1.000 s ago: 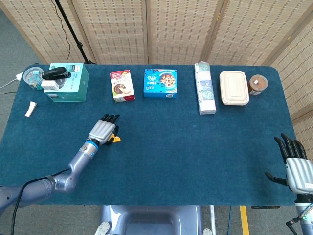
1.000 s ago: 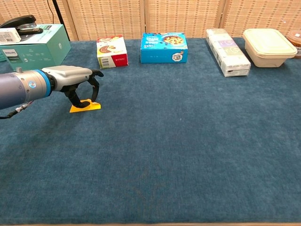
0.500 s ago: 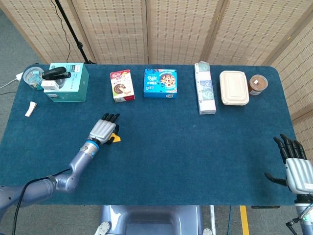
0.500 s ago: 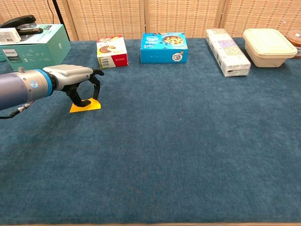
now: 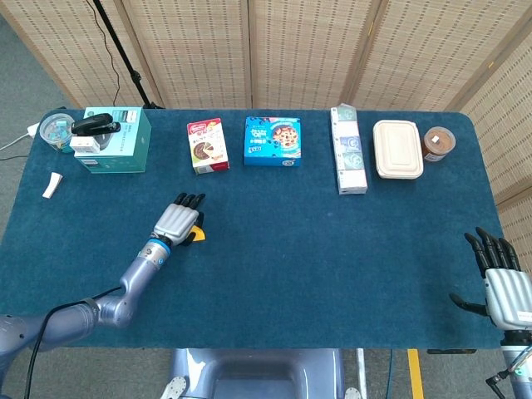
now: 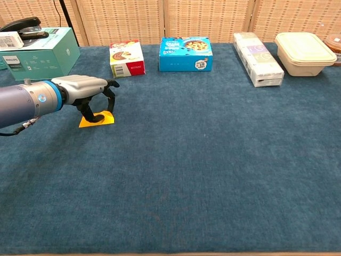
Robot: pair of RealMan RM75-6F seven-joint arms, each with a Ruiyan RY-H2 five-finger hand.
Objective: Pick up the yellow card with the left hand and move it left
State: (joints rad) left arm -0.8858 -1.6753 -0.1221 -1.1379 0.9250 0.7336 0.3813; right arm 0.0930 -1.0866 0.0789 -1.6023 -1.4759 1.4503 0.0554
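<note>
The yellow card [image 6: 98, 120] lies flat on the blue table cloth, left of centre; in the head view only a small yellow corner [image 5: 199, 235] shows beside the hand. My left hand [image 6: 88, 92] arches over the card, fingers curved down and apart, the thumb tip touching the card's top. The card is not lifted. That same left hand [image 5: 176, 222] covers most of the card from above. My right hand [image 5: 503, 287] hangs at the table's near right corner, fingers spread, holding nothing.
Along the far edge stand a teal box [image 6: 38, 47] with a stapler [image 6: 21, 24] on it, a small red-and-white box [image 6: 127, 58], a blue cookie box [image 6: 186, 54], a long pale pack [image 6: 258, 66], a lidded tub [image 6: 305, 47] and a brown-lidded cup [image 5: 438, 143].
My left hand has barely moved over the card. The card has stayed where it was. The right hand has not moved.
</note>
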